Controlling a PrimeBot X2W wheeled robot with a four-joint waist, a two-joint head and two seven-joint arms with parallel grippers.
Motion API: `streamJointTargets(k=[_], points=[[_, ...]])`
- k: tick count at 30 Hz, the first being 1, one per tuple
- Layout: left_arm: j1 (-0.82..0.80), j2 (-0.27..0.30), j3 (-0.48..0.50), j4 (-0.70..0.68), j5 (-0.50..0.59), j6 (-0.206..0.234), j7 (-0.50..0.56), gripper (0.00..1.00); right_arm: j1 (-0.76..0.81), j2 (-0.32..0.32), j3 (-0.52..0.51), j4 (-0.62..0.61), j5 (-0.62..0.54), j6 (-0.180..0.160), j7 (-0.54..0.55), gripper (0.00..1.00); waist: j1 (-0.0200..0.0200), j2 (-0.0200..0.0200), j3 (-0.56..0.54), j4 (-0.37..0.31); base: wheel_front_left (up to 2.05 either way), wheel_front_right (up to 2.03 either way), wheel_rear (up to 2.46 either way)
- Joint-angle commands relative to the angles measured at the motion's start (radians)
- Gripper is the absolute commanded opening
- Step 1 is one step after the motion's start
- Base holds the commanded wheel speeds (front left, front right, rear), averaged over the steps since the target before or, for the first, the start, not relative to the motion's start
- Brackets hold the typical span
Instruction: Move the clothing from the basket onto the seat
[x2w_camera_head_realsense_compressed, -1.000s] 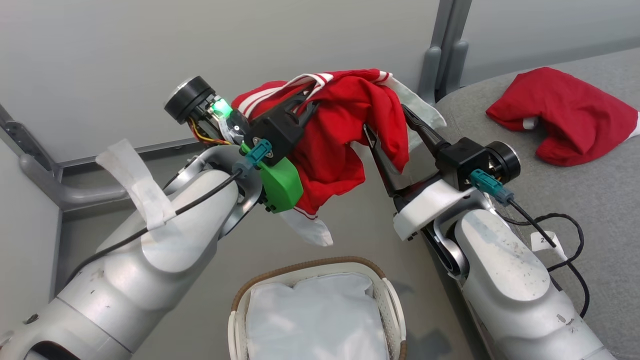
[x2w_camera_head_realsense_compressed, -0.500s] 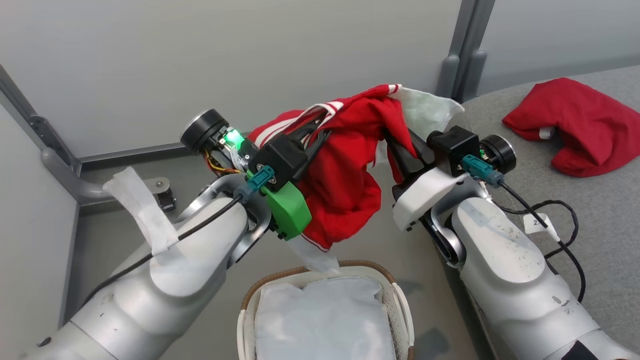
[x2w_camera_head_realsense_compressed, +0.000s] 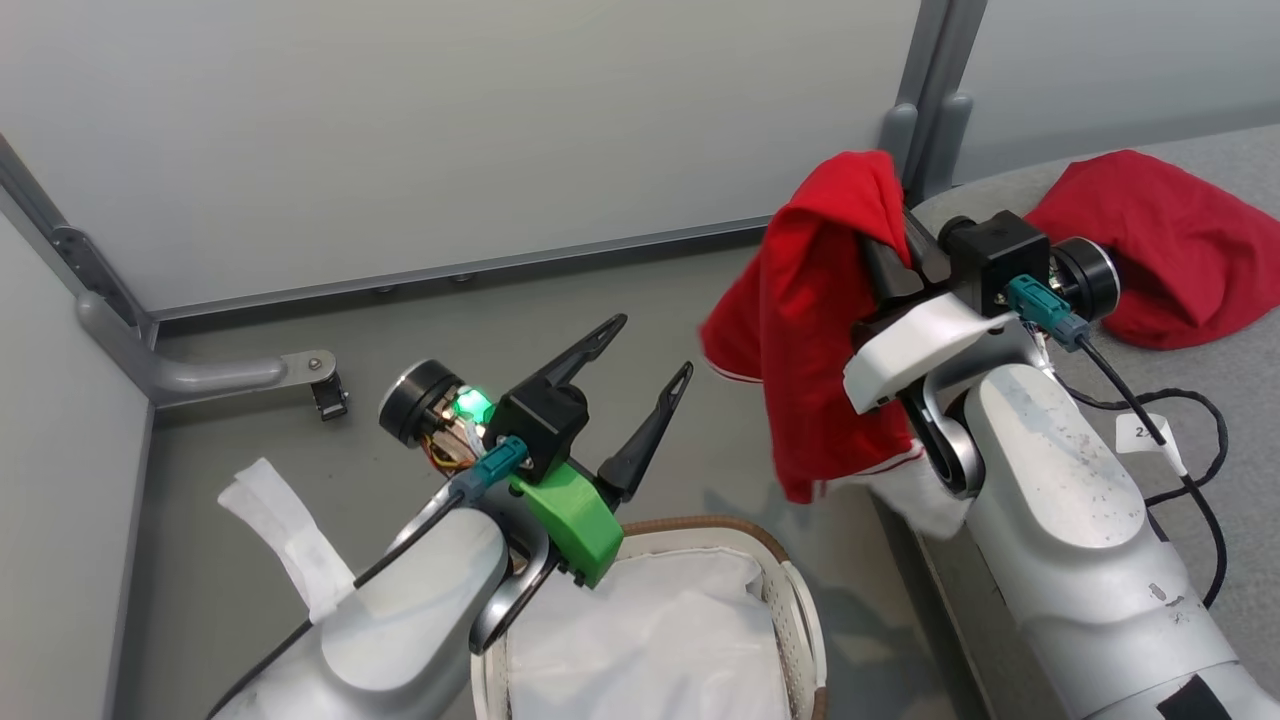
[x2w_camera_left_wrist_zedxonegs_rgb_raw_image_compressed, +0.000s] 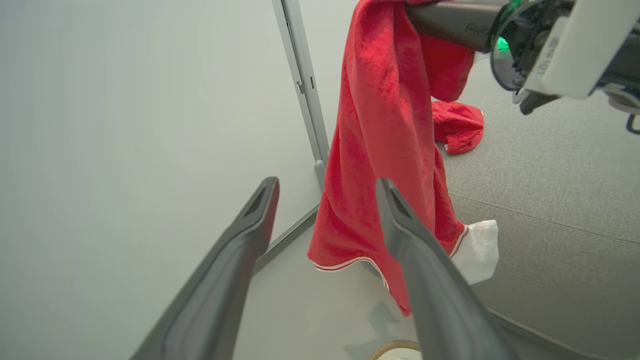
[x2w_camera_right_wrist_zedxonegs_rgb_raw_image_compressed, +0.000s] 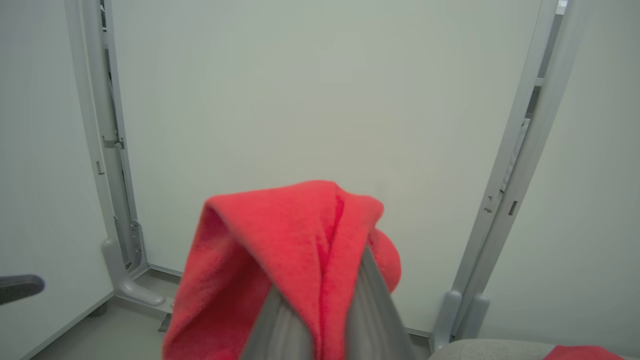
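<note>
Fingers (x2w_camera_right_wrist_zedxonegs_rgb_raw_image_compressed: 372, 305) of the right gripper (x2w_camera_head_realsense_compressed: 900, 250) are pinched together on the striped red garment (x2w_camera_head_realsense_compressed: 810, 330), with a fold of cloth draped over their tips. The garment hangs in a long drop at the upper right of the head frame, its white-striped hem and white panel at the bottom. It hangs over the floor (x2w_camera_head_realsense_compressed: 600, 290), just beside the rounded corner of the seat (x2w_camera_head_realsense_compressed: 1230, 420), not yet above the cushion. The red shorts (x2w_camera_head_realsense_compressed: 1150, 250) already lie on the seat at the far upper right. The basket (x2w_camera_head_realsense_compressed: 700, 527) sits at the lower centre and holds the white lining sheet (x2w_camera_head_realsense_compressed: 650, 630), with no red cloth visible in it.

The left gripper (x2w_camera_head_realsense_compressed: 652, 345) hovers above the basket rim with its fingers spread wide and empty, well apart from the garment.

By my reading, this is the carry of the second garment, and the task is close to done. The next move calls for swinging the right arm further toward the right of the frame until the cloth is over grey cushion. Then it lowers and spreads the fingers.

The hem hangs lower than the seat's top edge, so it may drag on the cushion's side unless lifted. A partition post (x2w_camera_head_realsense_compressed: 925, 90) stands just behind the garment. Open cushion lies below the shorts in the frame, though the arm's cable (x2w_camera_head_realsense_compressed: 1200, 490) loops across it.
</note>
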Motion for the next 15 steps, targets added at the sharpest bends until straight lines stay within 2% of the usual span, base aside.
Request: streamJointTargets(k=[1,9,15], points=[[0.029,-0.005,0.007,0.001,-0.007,0.005,-0.009,1.0,0.016,-0.003,-0.012,-0.008,-0.009,-0.001,-0.002,0.0,0.0001,0.0119,0.003,-0.004,0.0,0.0,0.0],[0.107,-0.021,0.024,0.016,-0.029,-0.003,-0.019,1.0,0.039,-0.003,-0.055,-0.016,-0.036,-0.001,-0.002,0.0,0.0001,0.0119,0.03,-0.036,0.0,0.0,0.0],[0.133,-0.036,0.055,0.006,-0.027,-0.009,-0.019,1.0,0.026,-0.003,-0.074,-0.032,-0.049,-0.001,-0.002,0.0,0.0001,0.0119,0.066,-0.089,0.0,0.0,0.0]])
